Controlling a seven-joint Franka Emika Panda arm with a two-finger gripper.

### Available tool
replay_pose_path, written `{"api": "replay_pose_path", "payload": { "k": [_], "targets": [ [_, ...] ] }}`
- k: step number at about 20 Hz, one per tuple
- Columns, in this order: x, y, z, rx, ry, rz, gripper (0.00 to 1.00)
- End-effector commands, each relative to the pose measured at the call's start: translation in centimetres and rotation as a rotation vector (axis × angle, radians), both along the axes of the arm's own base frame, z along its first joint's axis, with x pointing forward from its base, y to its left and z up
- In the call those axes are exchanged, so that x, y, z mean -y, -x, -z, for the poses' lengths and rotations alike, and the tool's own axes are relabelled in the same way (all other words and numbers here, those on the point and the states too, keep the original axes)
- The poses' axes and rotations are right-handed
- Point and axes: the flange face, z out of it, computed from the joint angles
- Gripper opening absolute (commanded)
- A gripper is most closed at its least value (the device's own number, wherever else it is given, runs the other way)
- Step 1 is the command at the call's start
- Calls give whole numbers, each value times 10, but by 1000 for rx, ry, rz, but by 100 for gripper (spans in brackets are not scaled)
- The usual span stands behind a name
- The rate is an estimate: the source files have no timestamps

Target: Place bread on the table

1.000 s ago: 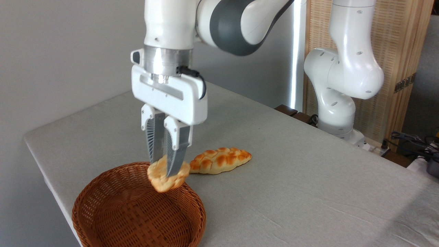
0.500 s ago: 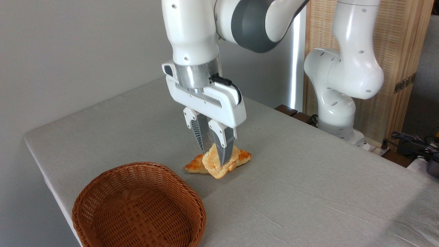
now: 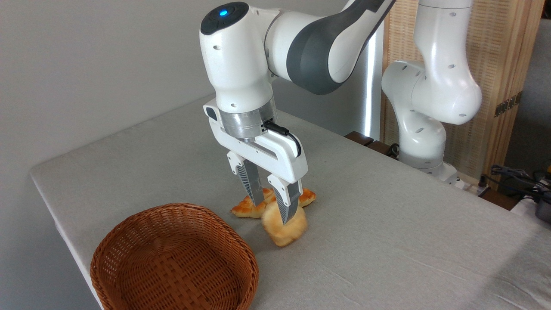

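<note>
Camera view, biggest things first. The table (image 3: 387, 241) is a big grey-cloth slab, and I'll use the wicker basket (image 3: 172, 262) at its near left corner as the landmark. The basket looks empty inside from here.

The arm (image 3: 258, 73) leans in from the right, up above the basket and a bit past it. Its gripper (image 3: 270, 206) points down just right of the basket's far rim. The fingers stand a moderate way apart, and the right one crosses in front of the bread (image 3: 285, 224). I honestly can't tell if it's pinching the bun or has just let go, because the left finger looks clear of it.

The bread is to the right of the basket, outside it, tilted on edge, low over the cloth or already touching it. The bottom looks blurry. Right behind it, farther from the basket, lies the braided loaf (image 3: 252, 207), partly hidden by the fingers and the bun.

How I'd do this step: get the bun all the way down on bare cloth, open wide, then lift straight up so the ribbed pads don't drag it. Since it's tilted it'll probably flop flat or roll, so keep it off the loaf and away from the basket wall.

No brand, label or readable writing anywhere, only a blue light on top of the arm.
</note>
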Motion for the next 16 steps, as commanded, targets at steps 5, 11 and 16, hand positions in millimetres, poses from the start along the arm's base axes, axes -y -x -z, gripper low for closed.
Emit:
{"api": "replay_pose_path", "payload": {
  "k": [5, 11, 16],
  "targets": [
    [17, -23, -85, 185, 52, 34, 100],
    [20, -40, -107, 278, 45, 38, 100],
    [20, -43, -101, 261, 41, 43, 100]
  ]
}}
